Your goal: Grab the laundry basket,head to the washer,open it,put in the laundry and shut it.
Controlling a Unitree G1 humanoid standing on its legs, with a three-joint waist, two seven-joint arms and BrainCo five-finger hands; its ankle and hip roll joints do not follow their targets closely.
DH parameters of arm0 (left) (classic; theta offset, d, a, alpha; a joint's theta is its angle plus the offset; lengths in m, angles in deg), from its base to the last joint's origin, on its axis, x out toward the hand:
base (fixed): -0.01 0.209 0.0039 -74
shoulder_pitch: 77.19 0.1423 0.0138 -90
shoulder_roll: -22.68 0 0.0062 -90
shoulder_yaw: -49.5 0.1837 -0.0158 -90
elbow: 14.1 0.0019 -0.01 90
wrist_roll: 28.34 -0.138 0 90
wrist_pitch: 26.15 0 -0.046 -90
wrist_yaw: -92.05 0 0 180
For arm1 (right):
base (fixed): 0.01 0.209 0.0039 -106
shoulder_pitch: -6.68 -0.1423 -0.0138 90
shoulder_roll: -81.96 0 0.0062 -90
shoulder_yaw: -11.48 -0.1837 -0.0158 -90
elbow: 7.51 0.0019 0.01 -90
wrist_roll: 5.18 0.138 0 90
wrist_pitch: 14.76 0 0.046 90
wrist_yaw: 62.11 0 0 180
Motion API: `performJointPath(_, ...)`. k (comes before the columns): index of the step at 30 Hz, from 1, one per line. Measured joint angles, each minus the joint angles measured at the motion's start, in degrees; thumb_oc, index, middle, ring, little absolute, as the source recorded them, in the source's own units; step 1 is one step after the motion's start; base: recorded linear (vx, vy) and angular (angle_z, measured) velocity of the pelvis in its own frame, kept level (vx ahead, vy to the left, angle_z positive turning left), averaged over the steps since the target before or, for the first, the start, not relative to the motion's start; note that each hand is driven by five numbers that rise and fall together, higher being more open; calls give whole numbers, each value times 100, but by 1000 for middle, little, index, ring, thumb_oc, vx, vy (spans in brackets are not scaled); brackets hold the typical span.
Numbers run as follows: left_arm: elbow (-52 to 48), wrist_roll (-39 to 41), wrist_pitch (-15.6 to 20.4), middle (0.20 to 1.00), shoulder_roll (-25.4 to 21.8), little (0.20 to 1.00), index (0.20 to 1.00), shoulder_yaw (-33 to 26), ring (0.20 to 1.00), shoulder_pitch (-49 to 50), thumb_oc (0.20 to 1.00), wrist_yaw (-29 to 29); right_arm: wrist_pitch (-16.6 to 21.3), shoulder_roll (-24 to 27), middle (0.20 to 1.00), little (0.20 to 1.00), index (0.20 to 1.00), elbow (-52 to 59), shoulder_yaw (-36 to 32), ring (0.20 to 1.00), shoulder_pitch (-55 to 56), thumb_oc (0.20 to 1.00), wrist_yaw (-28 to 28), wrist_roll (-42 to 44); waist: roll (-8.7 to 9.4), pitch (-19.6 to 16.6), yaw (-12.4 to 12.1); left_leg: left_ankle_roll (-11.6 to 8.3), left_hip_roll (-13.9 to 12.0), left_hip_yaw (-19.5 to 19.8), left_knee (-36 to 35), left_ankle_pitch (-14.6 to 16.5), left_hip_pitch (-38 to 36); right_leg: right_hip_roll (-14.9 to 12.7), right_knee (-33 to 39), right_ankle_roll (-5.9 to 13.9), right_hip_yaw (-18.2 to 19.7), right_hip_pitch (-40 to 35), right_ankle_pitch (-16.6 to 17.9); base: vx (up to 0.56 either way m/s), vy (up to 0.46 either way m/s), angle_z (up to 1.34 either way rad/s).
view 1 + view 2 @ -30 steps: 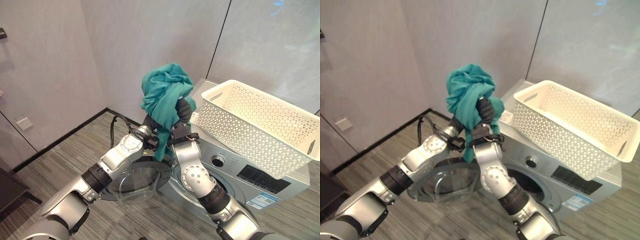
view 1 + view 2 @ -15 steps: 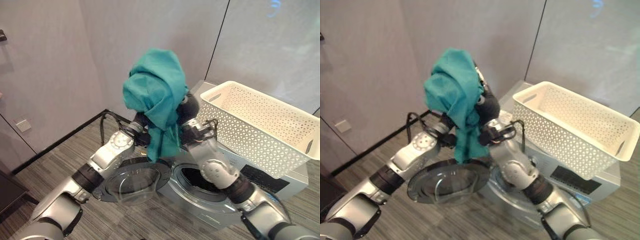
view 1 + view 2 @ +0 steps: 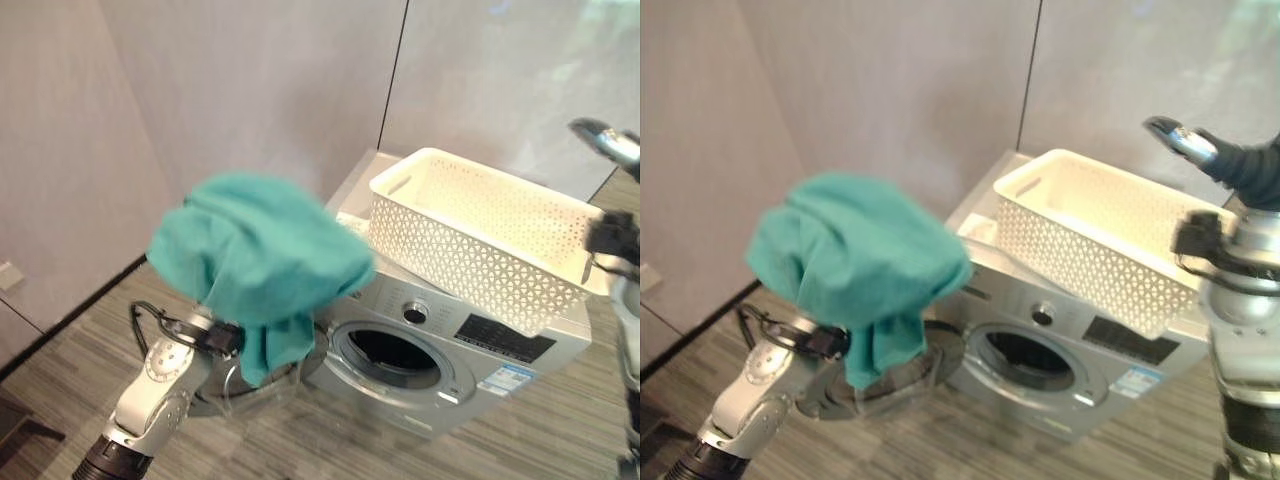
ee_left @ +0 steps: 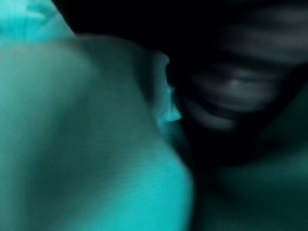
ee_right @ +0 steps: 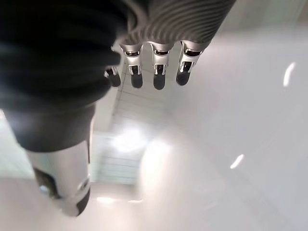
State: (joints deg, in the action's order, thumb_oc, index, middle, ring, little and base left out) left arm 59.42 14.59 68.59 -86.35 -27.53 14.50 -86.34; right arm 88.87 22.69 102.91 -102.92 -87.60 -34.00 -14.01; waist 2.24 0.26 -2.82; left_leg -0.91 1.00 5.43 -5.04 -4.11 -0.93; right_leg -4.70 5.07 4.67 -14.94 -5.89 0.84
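**Teal cloth held up beside the open washer**

Left of the washer (image 3: 440, 340), the teal cloth (image 3: 255, 260) hangs bunched over the left hand (image 4: 236, 96), which is buried in the fabric, so I cannot tell how its fingers are set. The round door (image 3: 890, 375) stands swung open below the cloth, at the washer's left, and the drum opening (image 3: 385, 352) is dark. The white basket (image 3: 480, 240) sits on top of the washer. Right of the washer, the right hand (image 5: 154, 72) is raised above basket height, fingers straight and holding nothing.
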Motion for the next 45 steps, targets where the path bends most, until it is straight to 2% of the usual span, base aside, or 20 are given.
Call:
performJointPath(2,-92,1,-11,200,-94,200,200,-254,200,492,200,239,-160,140,1000,1000,1000,-469,-888,1000,1249,1000,161,-611,7,61,49,11,2,0,0,11,21,-13,5,25,4,34,-20,40,-33,-4)
performJointPath(3,-78,4,-20,200,-93,200,200,-409,200,710,200,268,-344,136,1000,1000,1000,-779,-1114,1000,1580,1000,192,-791,0,65,62,24,4,-8,-1,31,21,-22,2,33,17,25,-42,26,-35,-10)
performJointPath(4,51,51,-51,200,-83,200,200,-466,200,775,200,312,-538,39,1000,1000,1000,-1042,-1251,1000,1754,1000,314,-873,-16,76,208,11,-9,-34,-2,59,11,-8,-4,36,42,43,-44,13,-43,-4)
performJointPath(6,189,110,-67,200,-105,200,200,-592,200,893,200,475,-566,44,1000,1000,1000,-1641,-1778,1000,2576,1000,557,-1306,-35,75,204,23,-5,-21,-3,58,34,-18,1,41,36,65,-57,17,-22,-1)
performJointPath(9,499,109,-117,200,-152,200,200,-809,200,1124,200,498,-1186,-204,1000,1000,1000,-2735,-2434,1000,2816,1000,961,-1506,-101,43,356,26,-20,-29,-5,73,76,-13,23,29,40,95,-69,21,-7,-2)
performJointPath(10,587,108,-135,200,-168,200,200,-803,200,1135,200,500,-1257,-257,1000,1000,1000,-2786,-2522,1000,2733,1000,1083,-1503,-120,30,402,26,-22,-53,-3,74,75,-10,16,13,55,106,-55,-36,10,-11)
performJointPath(17,489,180,-153,200,-266,200,200,-811,200,1192,200,577,-1136,-496,1000,1000,1000,-3547,-2702,1000,2283,1000,1726,-1055,-311,-112,532,40,-53,-222,-8,105,64,3,30,14,235,177,-38,-2,8,-14)
performJointPath(22,126,496,-189,200,-608,200,200,-663,200,1313,200,658,-560,-812,1000,1000,1000,-5808,-2496,1000,1846,1000,1992,495,-297,-147,404,23,-67,-291,-8,126,42,14,31,27,320,207,-41,-12,-3,-7)
performJointPath(25,113,842,-198,200,-859,200,200,-110,200,1299,200,780,-340,-787,1000,1000,1000,-7887,-1647,1000,1915,1000,1510,1520,-293,-149,340,24,-67,-291,-8,127,53,16,26,30,324,213,-45,-17,-11,-1)
performJointPath(27,251,840,-265,200,-833,200,200,268,200,1296,200,876,-291,-973,1000,1000,1000,-8212,-1438,1000,1977,1000,1248,1992,-386,-189,440,31,-59,-317,-7,130,92,31,16,35,343,270,-41,-136,-45,-8)
performJointPath(28,684,839,-240,200,-598,200,200,709,200,949,200,883,-279,-967,1000,1000,1000,-9152,-334,1000,1915,1000,768,2244,-393,-160,449,17,-79,-357,-3,116,133,46,-34,42,377,359,-28,-161,-21,-29)
performJointPath(29,929,830,-250,200,-435,200,200,851,200,875,200,863,-399,-1157,1000,1000,1000,-9191,6,1000,1784,1000,438,2300,-402,-86,417,16,-108,-481,-2,115,118,54,-86,19,507,425,-13,-137,3,-49)
performJointPath(33,1648,825,-222,200,269,200,200,1098,200,672,200,807,-469,-2013,1000,1000,1000,-8559,1849,1000,1504,1000,-603,2140,-450,556,630,-15,-215,-901,109,110,185,153,-204,-15,907,711,92,-175,6,-56)
performJointPath(34,1810,826,-227,200,376,200,200,1098,200,609,200,766,-487,-2128,1000,1000,1000,-8385,2243,1000,1354,1000,-902,2068,-557,729,691,-59,-229,-952,278,165,376,147,-301,-32,989,871,116,-264,-44,-41)
performJointPath(36,1954,822,-222,200,479,200,200,1096,200,504,200,703,-512,-2197,1000,1000,1000,-8191,2385,1000,1160,1000,-1205,1983,-582,1058,824,-58,-232,-1006,484,141,650,144,-373,-33,1016,1117,227,-217,-57,-24)
performJointPath(37,2188,822,-123,200,559,200,200,1069,200,168,200,586,-501,-2152,1000,1000,1000,-7872,2750,1000,1086,1000,-1395,1953,-613,1398,758,-97,-251,-965,822,170,945,143,-585,-67,1130,1372,228,-128,-61,-24)
performJointPath(38,2300,793,-154,200,638,200,200,1087,200,43,200,566,-496,-2158,1000,1000,1000,-7790,2737,1000,1009,1000,-1531,1927,-610,1524,752,-122,-286,-890,825,210,1006,197,-589,-57,1129,1429,270,-185,-80,-13)
performJointPath(41,3047,640,-118,200,1046,200,200,1461,200,-699,200,351,-500,-2114,1000,1000,1000,-7347,3301,1000,783,1000,-1751,1840,-432,1840,693,-216,-338,-821,927,163,1340,265,-734,-137,1081,1768,324,-95,-32,7)
performJointPath(43,4026,357,-91,200,1610,200,200,1713,200,-1539,200,84,-470,-2140,1000,1000,1000,-6747,3670,1000,378,1000,-1879,1786,-136,2177,680,-254,-360,-755,1085,142,1765,273,-1252,-293,1062,2375,197,-157,-19,2)
performJointPath(45,4187,283,-61,200,1783,200,200,1740,200,-1737,200,-69,-442,-2128,1000,1000,1000,-6445,3762,1000,220,1000,-1882,1746,-9,2292,696,-252,-356,-768,1198,144,1991,279,-1514,-310,1124,2704,122,-144,-16,-13)
